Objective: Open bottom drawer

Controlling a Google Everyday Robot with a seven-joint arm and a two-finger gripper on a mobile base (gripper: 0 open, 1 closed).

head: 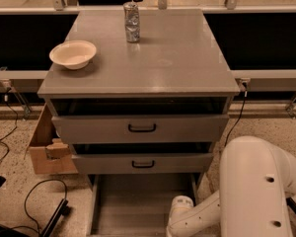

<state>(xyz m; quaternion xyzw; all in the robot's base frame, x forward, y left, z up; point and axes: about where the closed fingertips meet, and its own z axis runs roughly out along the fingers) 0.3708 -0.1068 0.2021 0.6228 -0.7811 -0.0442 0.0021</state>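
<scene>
The grey cabinet [138, 58] has three drawers. The bottom drawer [138, 204] is pulled far out toward me, and its plain grey tray shows below the middle drawer [143, 163]. Its front and black handle lie below the frame's lower edge. The top drawer [140, 128] and the middle drawer each stand slightly out, with a dark gap above. My white arm [207, 214] reaches from the lower right down over the right side of the bottom drawer's tray. My gripper is out of view below the frame.
A cream bowl [73, 54] and a silver can [132, 21] stand on the cabinet top. A cardboard box [47, 149] sits on the floor left of the cabinet. Black cables [37, 201] lie at lower left. My arm's large white body [259, 191] fills the lower right.
</scene>
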